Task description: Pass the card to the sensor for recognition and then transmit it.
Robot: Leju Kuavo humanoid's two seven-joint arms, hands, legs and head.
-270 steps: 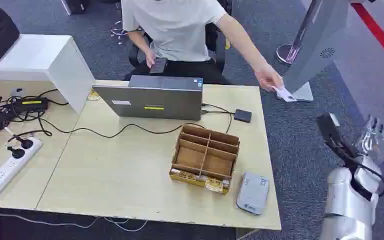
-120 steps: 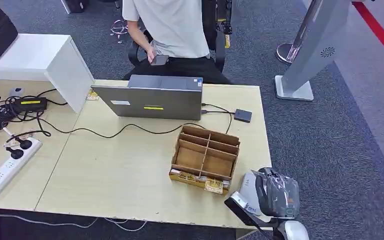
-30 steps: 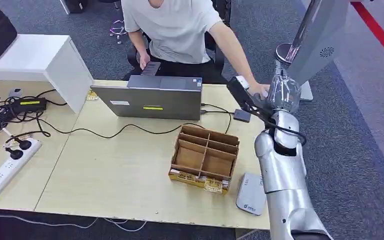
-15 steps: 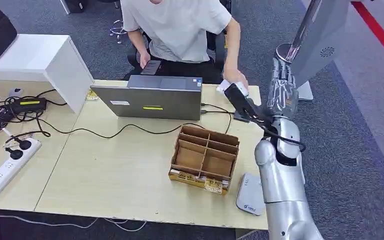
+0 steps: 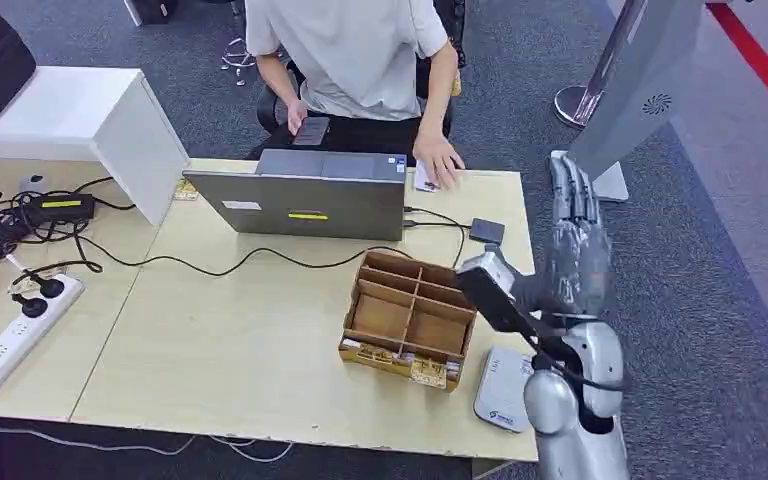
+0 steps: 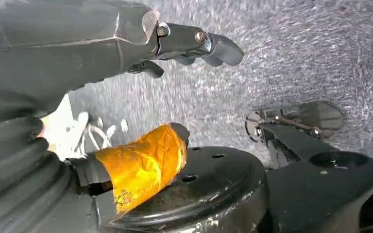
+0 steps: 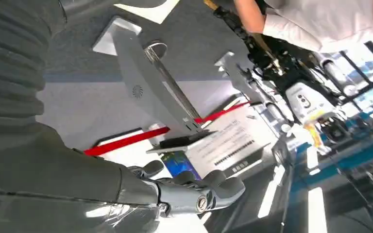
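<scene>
A white card (image 5: 423, 181) lies on the desk's far edge beside the laptop (image 5: 300, 203), under a person's hand (image 5: 440, 163). The grey card sensor (image 5: 505, 388) lies flat at the desk's front right corner. My right hand (image 5: 575, 240) is raised off the desk's right edge, above the sensor, with fingers stretched straight and nothing in it. In the right wrist view the fingers (image 7: 194, 191) are loosely bent and hold nothing. My left hand (image 6: 189, 43) hangs over grey carpet, its fingers apart from the tape-wrapped thumb (image 6: 145, 162), and it holds nothing.
A cardboard divider box (image 5: 410, 315) stands left of my right arm. A small black box (image 5: 485, 231) on a cable sits behind it. A grey kiosk stand (image 5: 640, 90) rises at the back right. Cables and a power strip (image 5: 15, 335) lie at the left.
The person took the card from my right hand and laid it on the desk by the laptop. My right arm drew back and up toward the desk's front right corner.
</scene>
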